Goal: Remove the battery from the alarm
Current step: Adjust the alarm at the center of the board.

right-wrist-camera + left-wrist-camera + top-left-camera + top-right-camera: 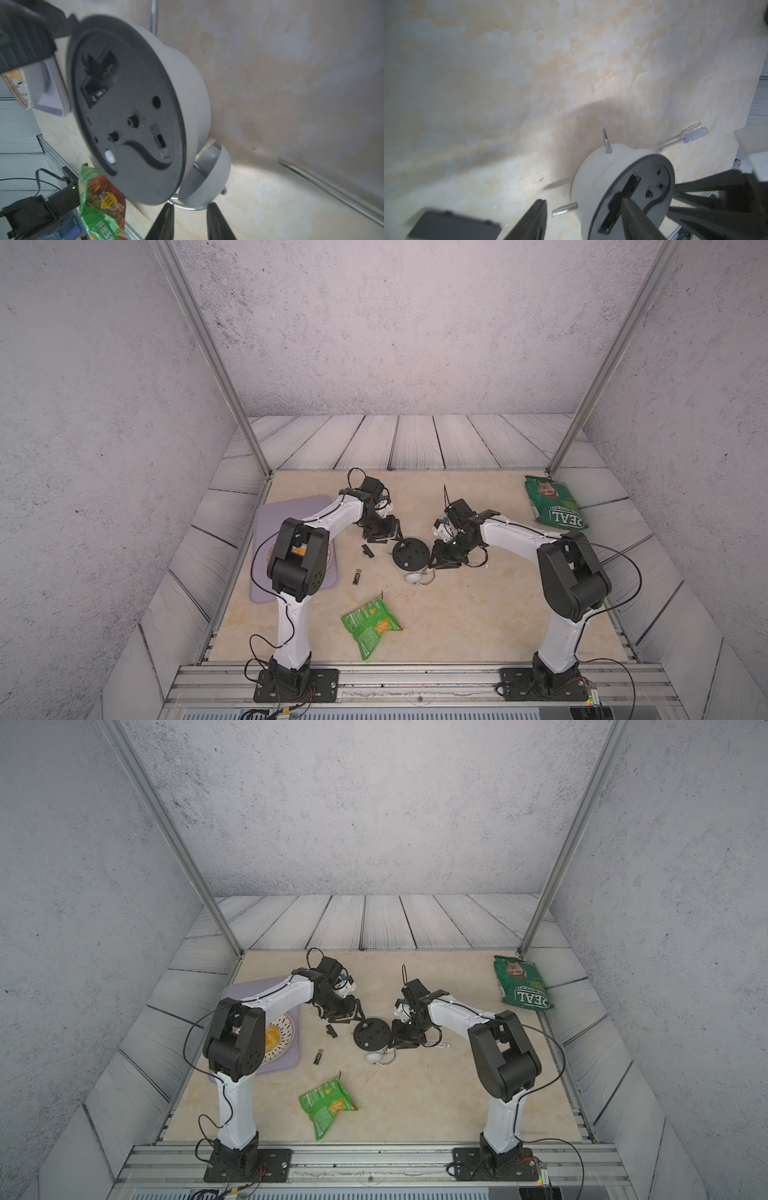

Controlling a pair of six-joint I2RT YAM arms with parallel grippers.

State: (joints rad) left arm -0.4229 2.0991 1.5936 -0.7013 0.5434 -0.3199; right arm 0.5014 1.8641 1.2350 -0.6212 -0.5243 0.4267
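Two grippers flank the alarm (410, 554) near the middle of both top views. It lies face down on the bench (478, 605) with its black back panel up. That pose makes sense, since the battery slot (97, 79) opens on that panel and can be reached from above. The slot is uncovered and looks empty in both wrist views, though blur hides its depths. Its small black cover (367, 551) lies loose on the bench just left of the alarm.

The battery (357, 576) lies on the bench to the lower left of the alarm, between it and the purple mat (266, 531), apart from the clock and touching neither gripper. Judged from that, the removal itself looks done.

The left gripper (581, 200) is spread wide and pinches nothing. One finger (639, 220) hangs over the back panel beside the slot, and its partner is over bare bench outside the rim, a placement that suits reaching into the slot.

The right gripper (190, 205) sits at the alarm's bell end with a narrow gap between its fingers. The wire handle (176, 202) is just ahead of the tips, beside a bell (205, 174). Nothing appears pinched, so it is probably placed there to steady the clock. A clear-handled screwdriver (693, 135) lies unused on the bench beyond the alarm.
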